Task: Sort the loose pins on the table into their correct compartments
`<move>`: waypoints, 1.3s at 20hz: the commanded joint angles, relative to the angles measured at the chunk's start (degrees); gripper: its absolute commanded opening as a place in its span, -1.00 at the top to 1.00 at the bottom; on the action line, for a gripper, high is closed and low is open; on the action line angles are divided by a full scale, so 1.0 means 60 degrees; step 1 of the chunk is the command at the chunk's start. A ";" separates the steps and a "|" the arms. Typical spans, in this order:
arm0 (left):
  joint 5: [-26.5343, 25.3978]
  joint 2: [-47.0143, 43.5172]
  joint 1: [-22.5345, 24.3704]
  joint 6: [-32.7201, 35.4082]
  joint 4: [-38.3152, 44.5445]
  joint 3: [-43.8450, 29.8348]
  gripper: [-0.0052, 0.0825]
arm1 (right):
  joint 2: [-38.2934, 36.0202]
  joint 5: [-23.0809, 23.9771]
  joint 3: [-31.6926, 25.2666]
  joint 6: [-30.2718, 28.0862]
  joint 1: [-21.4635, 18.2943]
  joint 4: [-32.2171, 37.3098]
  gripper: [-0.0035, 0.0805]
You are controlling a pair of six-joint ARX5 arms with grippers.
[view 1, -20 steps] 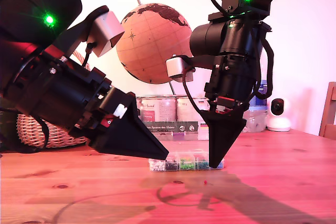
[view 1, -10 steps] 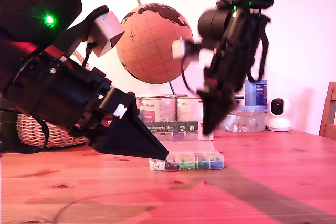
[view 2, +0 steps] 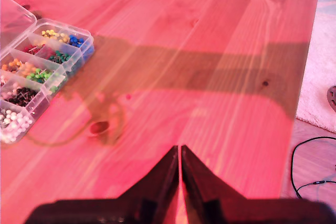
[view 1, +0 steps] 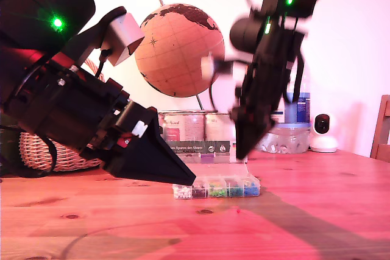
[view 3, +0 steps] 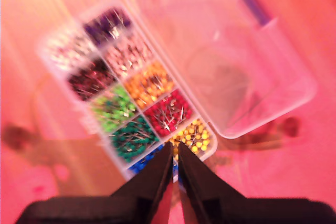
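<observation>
Hovering: my second gripper (view 3: 174, 153) above compartments (view 3: 136, 98), jaws near-closed, contents indiscernible | my first gripper (view 2: 180, 156) closed, empty | red loose pin (view 2: 127, 97) on table (view 2: 220, 40) | advise steady descent over matching colour.

Black arms (view 1: 61, 101), green LEDs, pointed claws

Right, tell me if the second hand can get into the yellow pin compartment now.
Probably yes: the lid lies open, my second hand hangs just over the yellow compartment, and nothing shows between them.
</observation>
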 commanded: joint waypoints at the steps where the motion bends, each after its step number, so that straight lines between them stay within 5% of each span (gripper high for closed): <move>1: 0.0007 0.0157 -0.0044 0.0036 0.0073 -0.0018 0.93 | 0.0084 0.0029 -0.0084 0.0077 -0.0062 0.0069 0.95; 17: 0.0007 0.0157 -0.0044 0.0036 0.0076 -0.0018 0.93 | 0.0095 0.0015 -0.0084 0.0073 -0.0251 0.0317 0.94; 26: 0.0004 0.0157 -0.0044 0.0036 0.0076 -0.0018 0.93 | 0.0095 0.0000 -0.0084 0.0073 -0.0189 0.0255 0.78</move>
